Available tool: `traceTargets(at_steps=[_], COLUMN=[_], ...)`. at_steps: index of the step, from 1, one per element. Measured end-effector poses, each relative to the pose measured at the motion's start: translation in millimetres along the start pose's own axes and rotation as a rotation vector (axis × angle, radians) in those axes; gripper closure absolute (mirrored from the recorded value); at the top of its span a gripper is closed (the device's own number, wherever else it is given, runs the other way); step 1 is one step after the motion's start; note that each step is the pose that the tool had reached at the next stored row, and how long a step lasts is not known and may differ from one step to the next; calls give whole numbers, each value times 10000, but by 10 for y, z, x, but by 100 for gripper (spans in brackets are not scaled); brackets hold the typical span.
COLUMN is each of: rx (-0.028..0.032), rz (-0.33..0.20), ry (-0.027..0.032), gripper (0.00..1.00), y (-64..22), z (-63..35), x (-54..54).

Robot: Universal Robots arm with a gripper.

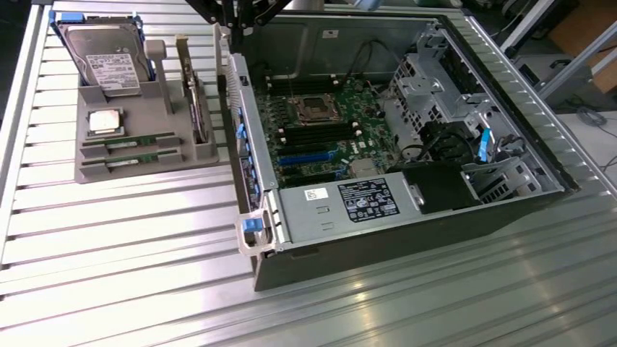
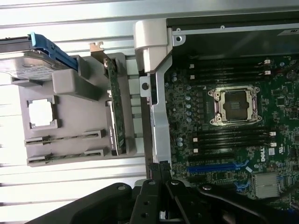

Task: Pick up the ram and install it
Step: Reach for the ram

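Green ram (image 1: 130,142) is sitting on edge in a slot of the grey holder (image 1: 97,173) at the exterior view's left of the bench (image 1: 115,246). A second stick (image 1: 130,160) is in the near slot just beside it. The processor (image 1: 104,121) and hard drive (image 1: 108,58) sit farther back. The end effector (image 2: 159,167) is clenched on nothing, hanging over the left edge of the open PC case (image 1: 405,242), not touching the ram.

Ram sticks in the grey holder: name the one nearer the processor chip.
The thin green ram stick beside the square silver chip; the other stick lies farther.
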State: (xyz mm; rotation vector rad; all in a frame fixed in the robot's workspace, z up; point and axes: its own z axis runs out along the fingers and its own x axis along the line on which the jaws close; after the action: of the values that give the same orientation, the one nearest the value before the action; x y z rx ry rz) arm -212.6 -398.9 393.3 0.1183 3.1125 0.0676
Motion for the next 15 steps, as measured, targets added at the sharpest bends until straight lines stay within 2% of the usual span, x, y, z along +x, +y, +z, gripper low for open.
traceTargets(at_steps=[15], rx=[0], rz=[1], ry=[0], gripper=[89], y=[-6], z=[-2], x=[79])
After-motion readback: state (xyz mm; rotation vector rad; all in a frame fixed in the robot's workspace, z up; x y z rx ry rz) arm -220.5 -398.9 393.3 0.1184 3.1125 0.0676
